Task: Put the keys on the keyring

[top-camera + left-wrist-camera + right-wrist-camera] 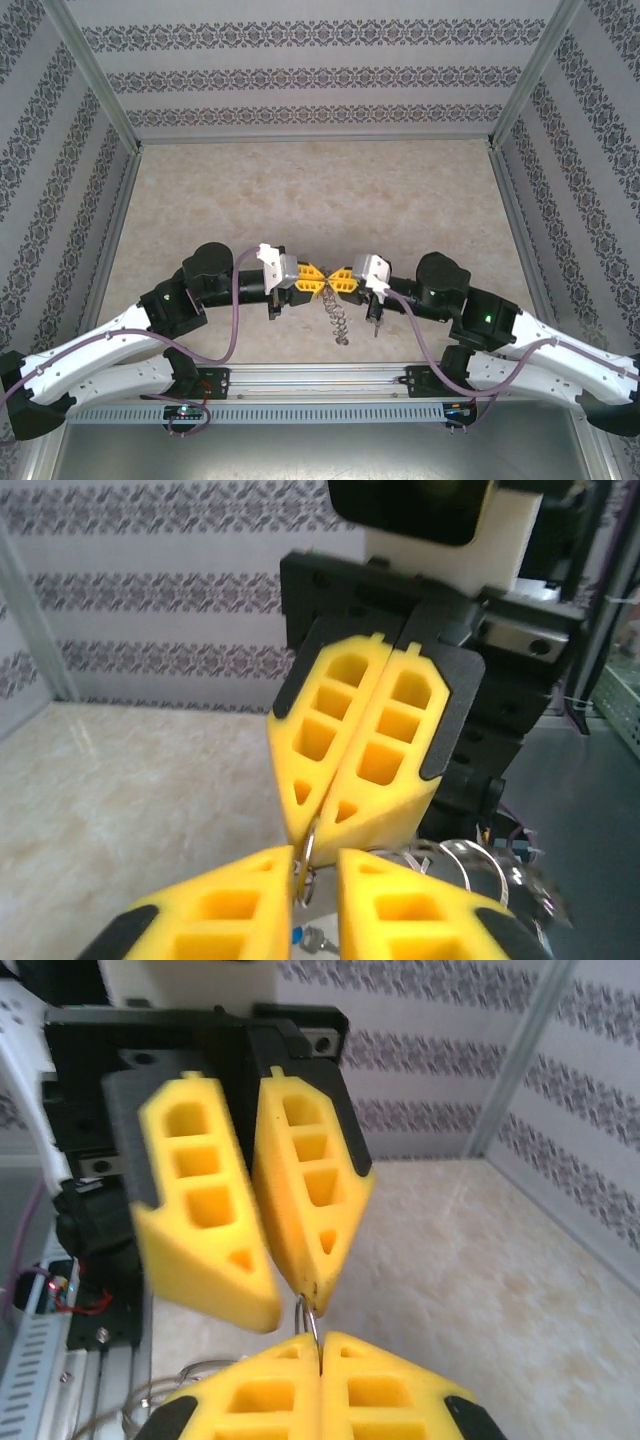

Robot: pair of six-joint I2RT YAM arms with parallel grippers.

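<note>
Above the near middle of the table my two grippers meet tip to tip. My right gripper [320, 1360] is shut on a thin wire loop of the keyring [312, 1315]. My left gripper [316, 885] stands slightly open, and the same loop [306, 852] sits in the gap against its left finger [225, 905]. The rest of the keyring [338, 318] dangles below the fingertips, and its silver wire loops [462, 863] show behind my left gripper's right finger. A small key with a blue cap [300, 938] hangs just under the left gripper's gap. From above, the left gripper [312, 278] and right gripper [340, 280] touch noses.
The beige tabletop [320, 190] stretches away behind the grippers to patterned walls on three sides. A metal rail [320, 378] with cable trunking runs along the near edge between the arm bases.
</note>
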